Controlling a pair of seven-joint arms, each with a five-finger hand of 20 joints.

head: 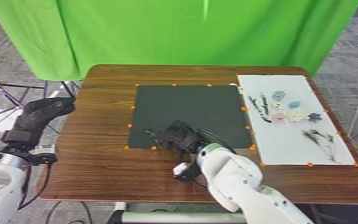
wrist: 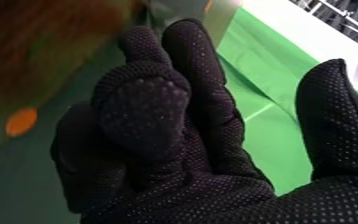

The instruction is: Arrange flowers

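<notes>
Right hand (head: 177,135) is over the black mat (head: 191,102), thumb apart.

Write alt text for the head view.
Right hand over the near part of a black mat, a sprig beside it; flowers and stems lie on a white sheet to the right, left hand by the table's left edge.

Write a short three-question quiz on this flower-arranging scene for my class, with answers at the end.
1. True or false: the right robot hand is over the near part of the black sheet.
2. Where does the pink flower lie?
a) on the black sheet
b) on the white sheet
c) on the floor
3. Fill in: the curtain beyond the table is ____.

Key: 1 true; 2 b; 3 green
</notes>
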